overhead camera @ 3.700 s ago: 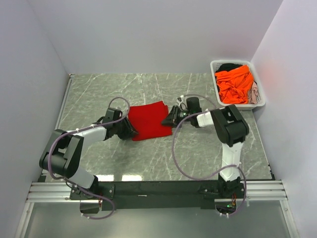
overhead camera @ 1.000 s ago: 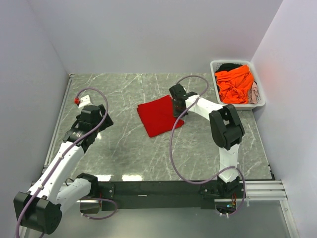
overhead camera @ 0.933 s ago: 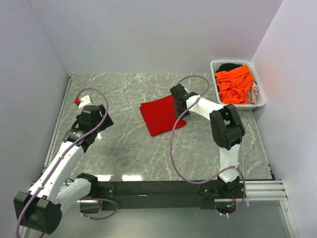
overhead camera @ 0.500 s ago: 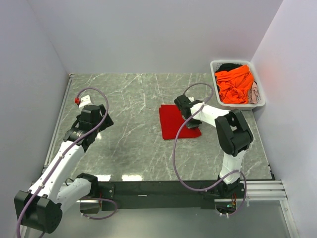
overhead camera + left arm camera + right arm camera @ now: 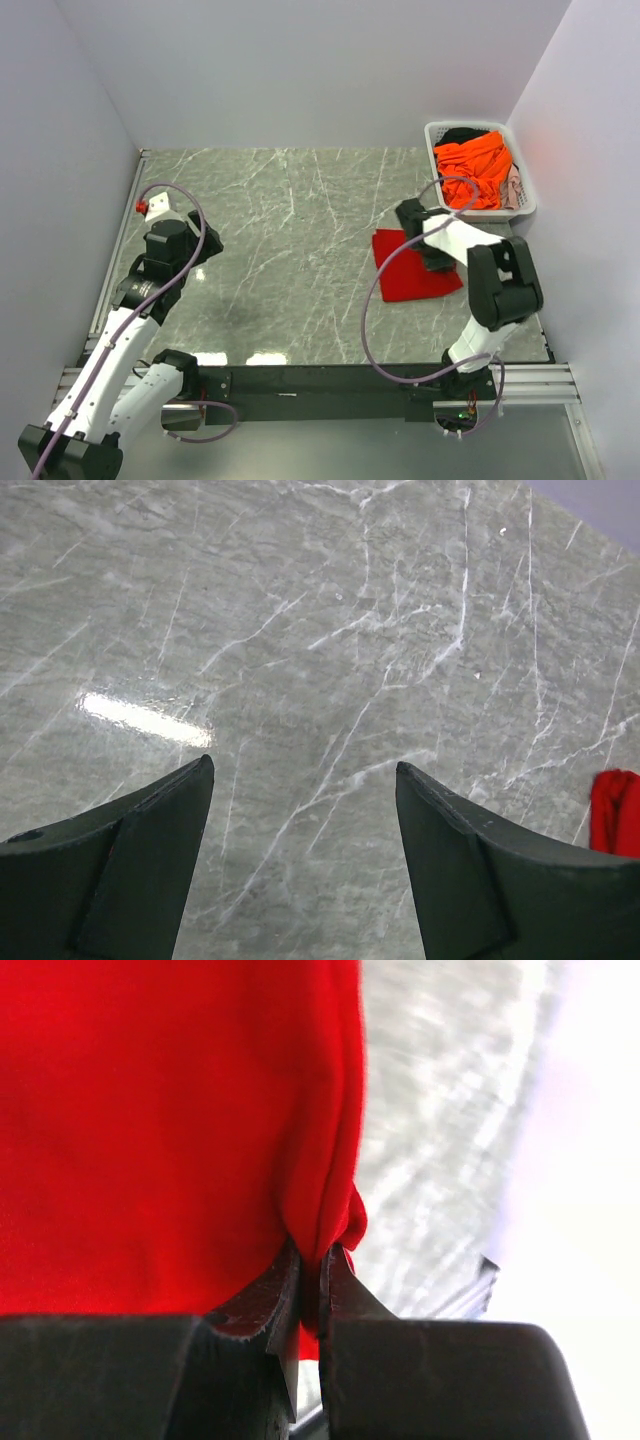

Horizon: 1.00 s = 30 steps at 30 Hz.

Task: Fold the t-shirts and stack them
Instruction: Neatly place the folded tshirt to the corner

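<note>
White basket [image 5: 440, 125] of t-shirts [image 5: 476, 166] stands near the red t-shirt [image 5: 405, 281].

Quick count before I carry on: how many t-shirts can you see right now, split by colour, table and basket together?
red t-shirt: 1, folded on the table
orange t-shirt: 1, in the white basket
black t-shirt: 1, at the basket's far end
pale t-shirt: 1, at the basket's right side
Total: 4 in view; anything buried under the orange one cannot be seen.
</note>
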Each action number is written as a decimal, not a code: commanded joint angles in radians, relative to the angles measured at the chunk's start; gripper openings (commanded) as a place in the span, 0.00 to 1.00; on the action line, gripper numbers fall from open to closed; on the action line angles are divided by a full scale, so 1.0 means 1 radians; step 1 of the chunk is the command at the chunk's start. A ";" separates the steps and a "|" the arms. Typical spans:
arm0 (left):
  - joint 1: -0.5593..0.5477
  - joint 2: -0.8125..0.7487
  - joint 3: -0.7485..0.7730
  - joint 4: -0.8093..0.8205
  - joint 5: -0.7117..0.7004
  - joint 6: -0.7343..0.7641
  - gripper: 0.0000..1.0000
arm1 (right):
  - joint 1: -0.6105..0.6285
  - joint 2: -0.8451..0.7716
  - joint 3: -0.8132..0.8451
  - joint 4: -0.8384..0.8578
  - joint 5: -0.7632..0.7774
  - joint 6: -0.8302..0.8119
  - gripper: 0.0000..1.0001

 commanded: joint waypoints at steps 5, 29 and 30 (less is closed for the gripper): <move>0.005 -0.018 -0.009 0.027 0.027 0.022 0.79 | -0.231 -0.183 -0.072 0.028 0.150 -0.017 0.04; 0.007 -0.002 -0.017 0.023 0.030 0.015 0.78 | 0.083 -0.142 0.048 0.012 -0.144 0.219 0.53; 0.008 -0.004 -0.020 0.023 0.028 0.014 0.79 | 0.091 -0.104 0.054 0.024 -0.144 0.216 0.54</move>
